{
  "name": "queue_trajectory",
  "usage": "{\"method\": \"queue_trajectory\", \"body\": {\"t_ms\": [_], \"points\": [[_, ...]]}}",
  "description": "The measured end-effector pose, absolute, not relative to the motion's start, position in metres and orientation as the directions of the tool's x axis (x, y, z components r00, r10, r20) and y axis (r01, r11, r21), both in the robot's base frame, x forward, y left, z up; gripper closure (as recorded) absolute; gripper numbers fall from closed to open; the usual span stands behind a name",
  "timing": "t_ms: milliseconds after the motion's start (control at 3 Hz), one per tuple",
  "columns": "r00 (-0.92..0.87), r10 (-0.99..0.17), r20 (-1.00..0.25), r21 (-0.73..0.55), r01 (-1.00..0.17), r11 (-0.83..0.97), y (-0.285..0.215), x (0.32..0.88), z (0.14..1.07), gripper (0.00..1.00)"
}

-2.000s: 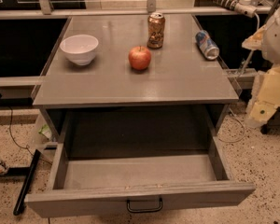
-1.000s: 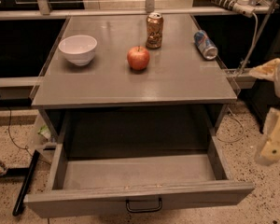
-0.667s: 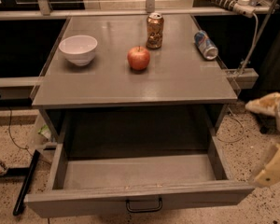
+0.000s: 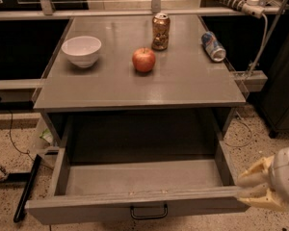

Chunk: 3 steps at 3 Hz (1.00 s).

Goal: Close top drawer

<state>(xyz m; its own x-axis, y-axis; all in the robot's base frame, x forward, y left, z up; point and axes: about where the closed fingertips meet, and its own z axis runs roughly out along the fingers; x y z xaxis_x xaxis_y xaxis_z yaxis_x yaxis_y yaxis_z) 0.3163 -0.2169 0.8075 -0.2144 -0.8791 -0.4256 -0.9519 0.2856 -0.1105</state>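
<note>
The top drawer point(image 4: 135, 179) is a wide, shallow grey metal drawer under the tabletop. It stands pulled far out and looks empty inside. Its flat front panel point(image 4: 86, 210) runs along the bottom of the view with a small black loop handle point(image 4: 149, 211) at the centre. My gripper point(image 4: 248, 191) is at the lower right, low down beside the drawer's right front corner, with its cream fingers pointing left toward the front panel's right end.
On the grey tabletop point(image 4: 183, 85) stand a white bowl point(image 4: 81, 50), a red apple point(image 4: 143, 59), an upright can point(image 4: 160, 31) and a can lying on its side point(image 4: 213, 46). A black bar point(image 4: 26, 189) lies on the speckled floor at left.
My gripper has come down along the right side, from beside the tabletop to the drawer's right front corner. The drawer has not moved.
</note>
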Motion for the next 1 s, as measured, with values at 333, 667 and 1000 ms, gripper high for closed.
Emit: {"method": "queue_trajectory", "body": {"t_ms": [333,667,1000], "points": [[-0.214,-0.879,-0.427,-0.107,-0.953,0.284,-0.216,0.314,0.806,0.88],[-0.214,-0.879,-0.427,-0.107,-0.953,0.284,-0.216,0.314,0.806,1.00],[-0.234,-0.842,-0.486,-0.057,-0.953,0.298,-0.211,0.310,0.772,1.00]]}}
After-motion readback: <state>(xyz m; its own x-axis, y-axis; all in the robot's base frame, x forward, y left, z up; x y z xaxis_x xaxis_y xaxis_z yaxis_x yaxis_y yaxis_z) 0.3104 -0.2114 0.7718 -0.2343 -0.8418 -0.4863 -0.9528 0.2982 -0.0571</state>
